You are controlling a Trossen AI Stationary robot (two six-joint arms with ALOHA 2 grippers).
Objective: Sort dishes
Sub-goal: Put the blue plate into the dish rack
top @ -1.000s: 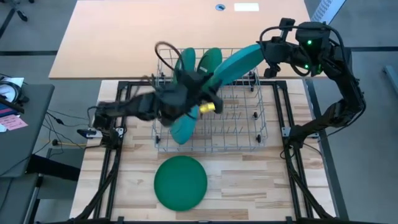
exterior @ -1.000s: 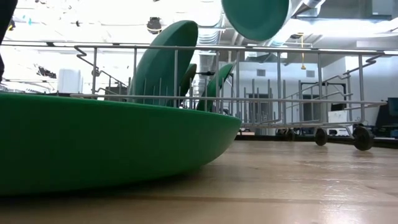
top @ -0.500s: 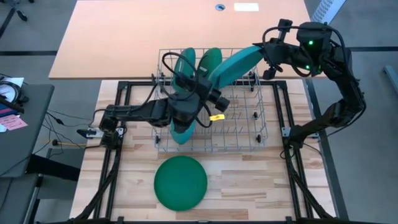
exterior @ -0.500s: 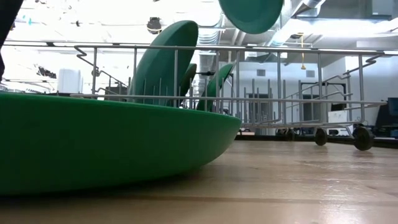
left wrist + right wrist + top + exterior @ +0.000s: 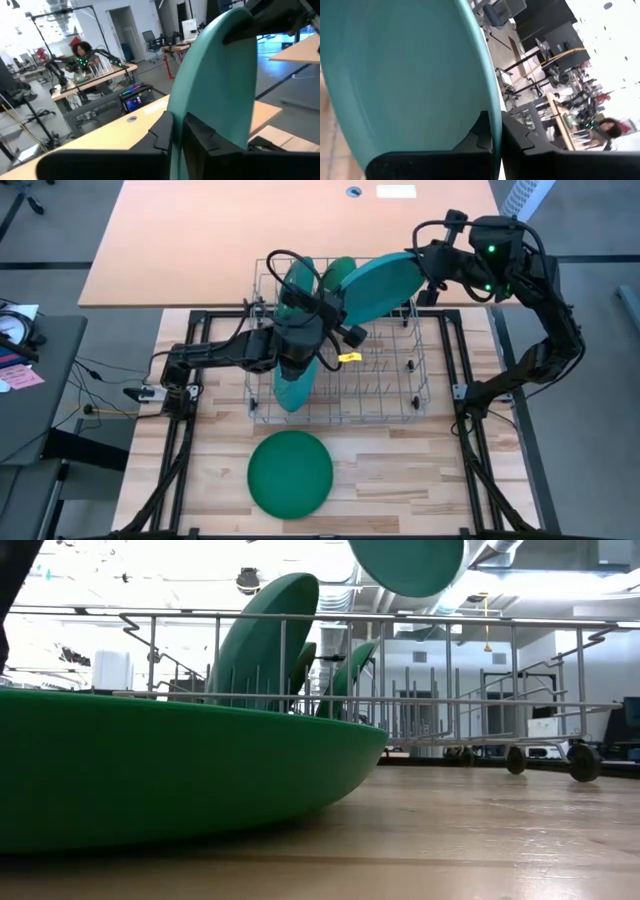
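Two grippers clamp one round teal plastic plate point(image 5: 375, 285) above the wire rack's point(image 5: 400, 405) far edge: left gripper point(image 5: 177, 132), right gripper point(image 5: 495, 132). Handover, apparently; next, one releases.

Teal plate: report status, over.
Both grippers shut on the teal plate, right gripper and left gripper at opposite edges. Held above wire rack. Nothing blocking.

A robotics lab: beyond the wire rack point(image 5: 400, 690), exposed ceiling ducts point(image 5: 350, 585), office chairs point(image 5: 149, 39) and another robot arm point(image 5: 62, 70) on a workbench.
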